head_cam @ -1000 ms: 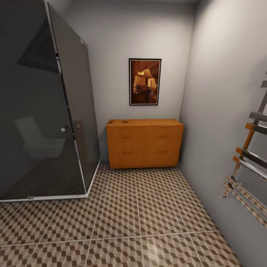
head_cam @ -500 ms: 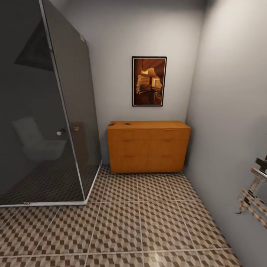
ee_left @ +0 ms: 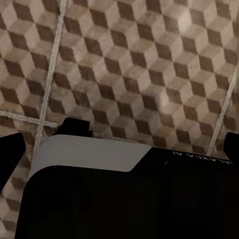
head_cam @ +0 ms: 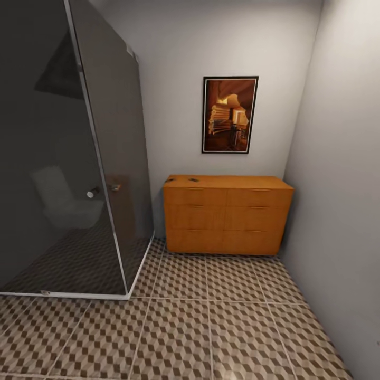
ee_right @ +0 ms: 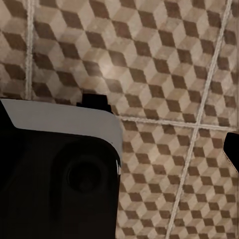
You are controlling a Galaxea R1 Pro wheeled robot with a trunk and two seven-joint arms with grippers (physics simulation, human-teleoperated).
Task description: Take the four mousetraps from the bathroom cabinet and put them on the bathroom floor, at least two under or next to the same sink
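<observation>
Cabinet [head_cam: 227,215] stands against the far wall, right of the shower enclosure [head_cam: 68,158]. Small dark mousetraps [head_cam: 182,180] lie on its top. Finger opening of either arm: wide.

The cabinet [head_cam: 227,216] looks like smooth orange-brown wood with a satin finish. The bathroom floor [head_cam: 211,327] is tile, faintly glossy, with pale grout. The shower enclosure [head_cam: 79,158] is dark glossy glass in metal framing. The walls [head_cam: 338,174] look matt.

Head camera faces cabinet [head_cam: 227,214] from afar; both wrist cameras look down, close over bathroom floor [ee_left: 139,64].
</observation>
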